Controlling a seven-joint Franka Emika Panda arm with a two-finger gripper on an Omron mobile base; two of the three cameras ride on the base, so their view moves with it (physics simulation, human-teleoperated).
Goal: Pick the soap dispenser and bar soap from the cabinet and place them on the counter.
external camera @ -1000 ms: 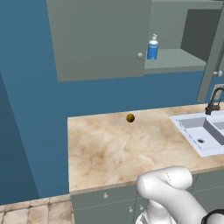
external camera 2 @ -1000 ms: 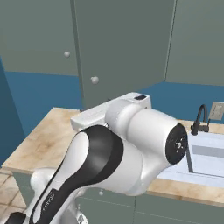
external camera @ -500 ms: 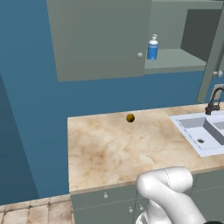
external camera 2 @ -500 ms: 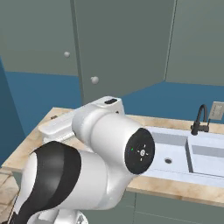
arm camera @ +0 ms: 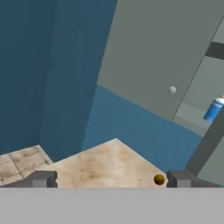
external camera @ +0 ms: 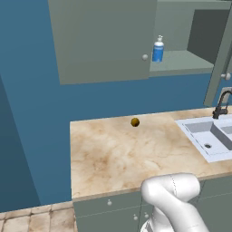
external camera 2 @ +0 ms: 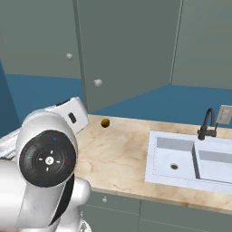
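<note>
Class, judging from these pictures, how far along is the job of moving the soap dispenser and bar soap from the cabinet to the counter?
Done: nothing; the counter carries just a small dark-yellow ball. In hand: nothing; the gripper is open and empty, away from the cabinet. Left: everything. The soap dispenser stands on the open cabinet shelf; the bar soap cannot be made out.

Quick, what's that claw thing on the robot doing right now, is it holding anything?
Gripper: open, jaws wide apart, holding nothing.
</note>
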